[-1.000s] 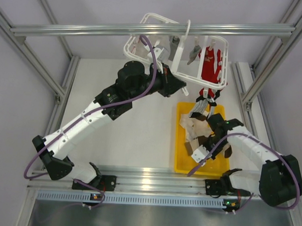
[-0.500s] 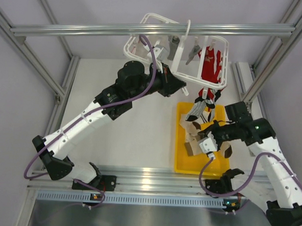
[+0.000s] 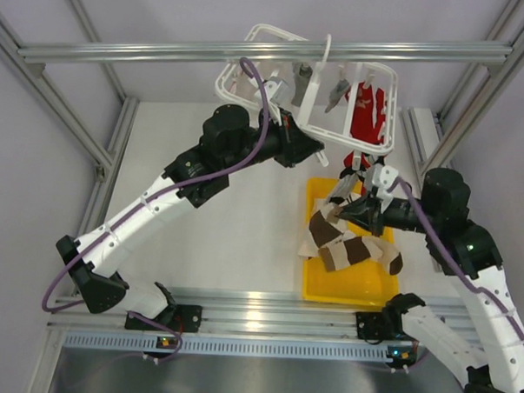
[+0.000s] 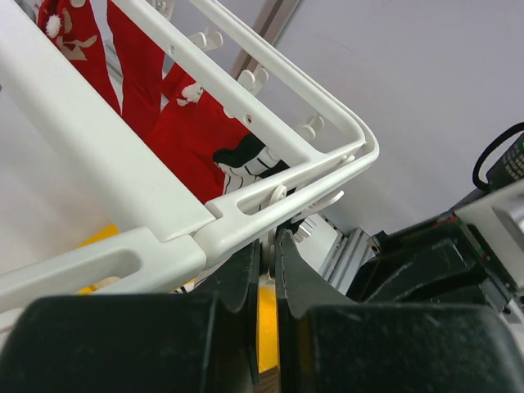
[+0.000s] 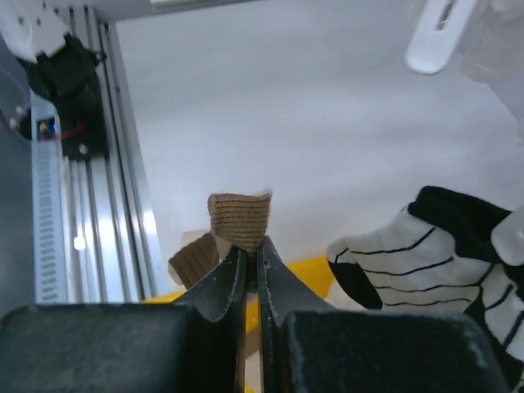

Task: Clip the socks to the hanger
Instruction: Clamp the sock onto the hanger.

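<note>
Tools first: left tool (image 4: 268, 246) is closed right under the hanger (image 3: 249, 85) rail, though whether it pinches it I can't tell. Over the tray (image 3: 345, 289) hangs the sock (image 3: 323, 230), brown cuff clamped in the right tool (image 5: 250, 255), below the frame. Best bet: raise that cuff flat into a clip (image 5: 438, 37), frame held steady.

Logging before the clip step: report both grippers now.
Left gripper: closed, apparently gripping the hanger.
Right gripper: closed on a sock.
</note>
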Controlling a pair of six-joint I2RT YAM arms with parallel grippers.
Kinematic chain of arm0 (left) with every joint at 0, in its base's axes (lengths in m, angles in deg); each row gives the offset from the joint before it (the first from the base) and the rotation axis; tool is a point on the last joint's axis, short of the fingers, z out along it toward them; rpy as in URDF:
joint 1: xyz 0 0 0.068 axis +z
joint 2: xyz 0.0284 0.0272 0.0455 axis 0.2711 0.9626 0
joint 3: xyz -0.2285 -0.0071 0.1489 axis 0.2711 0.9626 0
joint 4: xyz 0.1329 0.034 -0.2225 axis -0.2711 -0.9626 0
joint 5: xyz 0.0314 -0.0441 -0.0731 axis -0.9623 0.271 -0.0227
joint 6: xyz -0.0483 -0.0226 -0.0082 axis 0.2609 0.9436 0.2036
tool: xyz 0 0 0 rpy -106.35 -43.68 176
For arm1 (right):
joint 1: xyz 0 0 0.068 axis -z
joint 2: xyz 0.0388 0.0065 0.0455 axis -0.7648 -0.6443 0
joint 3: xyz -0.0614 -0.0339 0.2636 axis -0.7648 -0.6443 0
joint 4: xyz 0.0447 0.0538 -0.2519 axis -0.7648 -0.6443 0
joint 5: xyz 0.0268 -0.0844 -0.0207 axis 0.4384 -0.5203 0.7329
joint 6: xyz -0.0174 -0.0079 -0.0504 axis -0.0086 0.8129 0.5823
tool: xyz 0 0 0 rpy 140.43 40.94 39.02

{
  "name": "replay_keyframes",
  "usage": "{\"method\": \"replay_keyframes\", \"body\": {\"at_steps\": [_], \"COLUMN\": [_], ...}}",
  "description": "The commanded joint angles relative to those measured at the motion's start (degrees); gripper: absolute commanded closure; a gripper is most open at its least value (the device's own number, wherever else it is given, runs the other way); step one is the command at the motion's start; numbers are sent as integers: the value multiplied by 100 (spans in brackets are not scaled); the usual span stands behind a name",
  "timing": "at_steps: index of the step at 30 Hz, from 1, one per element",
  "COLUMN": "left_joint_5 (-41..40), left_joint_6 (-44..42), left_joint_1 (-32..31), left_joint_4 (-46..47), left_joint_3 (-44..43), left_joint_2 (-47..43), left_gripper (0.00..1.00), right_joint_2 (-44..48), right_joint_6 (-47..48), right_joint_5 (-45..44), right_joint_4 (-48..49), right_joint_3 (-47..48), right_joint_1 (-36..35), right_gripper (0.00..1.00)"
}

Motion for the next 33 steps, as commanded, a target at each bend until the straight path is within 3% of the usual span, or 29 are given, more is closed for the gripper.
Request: {"method": "replay_keyframes", "body": {"at_steps": [1, 4, 8, 11, 22, 33], "left_joint_5": [79, 211, 421, 676, 1476, 2022], "left_joint_6": [84, 76, 128, 172, 462, 849], "left_joint_1": [101, 101, 127, 136, 224, 294], "left_joint_4": [668, 774, 906, 1046, 1258, 1592], "left_joint_3": [-54, 25, 165, 279, 438, 543], "left_joint_2": [40, -13, -66, -110, -198, -163], "left_gripper": [100, 100, 100, 100, 100, 100], "right_joint_2": [-18, 157, 211, 210, 298, 237], "right_joint_6": [-3285, -4911, -5873, -6479, -6972, -6937], "right_joint_5": [-354, -908, -1821, -2043, -1876, -1779], "right_joint_4": [1776, 2522, 2894, 3306, 4221, 4511], "right_joint_3": [21, -242, -444, -611, -937, -1034], "right_joint_1": [21, 12, 21, 29, 73, 135], "right_gripper": [100, 100, 100, 100, 100, 100]}}
